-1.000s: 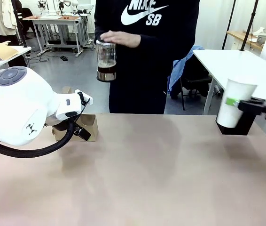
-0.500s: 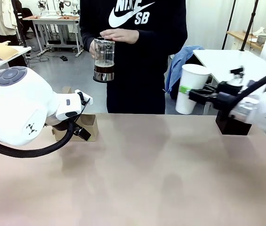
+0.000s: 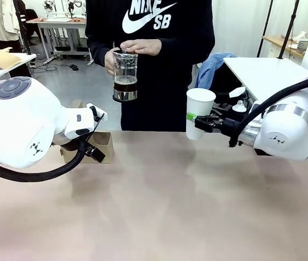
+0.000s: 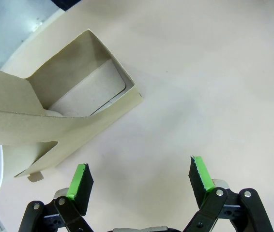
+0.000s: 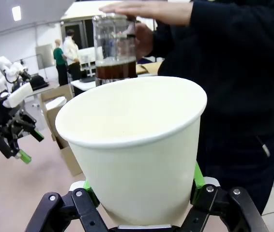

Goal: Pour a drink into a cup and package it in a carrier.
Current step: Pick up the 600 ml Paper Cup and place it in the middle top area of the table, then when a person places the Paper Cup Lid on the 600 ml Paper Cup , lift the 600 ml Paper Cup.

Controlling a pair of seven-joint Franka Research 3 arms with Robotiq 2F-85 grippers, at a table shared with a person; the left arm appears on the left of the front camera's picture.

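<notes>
My right gripper [image 3: 196, 120] is shut on a plain white paper cup [image 3: 200, 110], held upright above the table's far edge with its mouth open. In the right wrist view the cup [image 5: 137, 145] stands between the green pads. Just beyond it a person holds a glass press jug [image 3: 125, 76] with the dark drink [image 5: 116, 70] in it, one hand flat on its top. The brown cardboard carrier [image 3: 103, 145] sits at the far left of the table. My left gripper [image 4: 139, 174] hangs open right beside the carrier [image 4: 74, 96], holding nothing.
The tan table [image 3: 165, 201] has bare room across its middle and front. My bulky left arm [image 3: 23, 128] covers the left side. A white side table [image 3: 276, 70] and a blue cloth on a chair [image 3: 211, 68] stand behind on the right.
My right arm has carried the cup leftward from the right edge toward the person. The person has shifted the jug slightly right. The left arm has not moved.
</notes>
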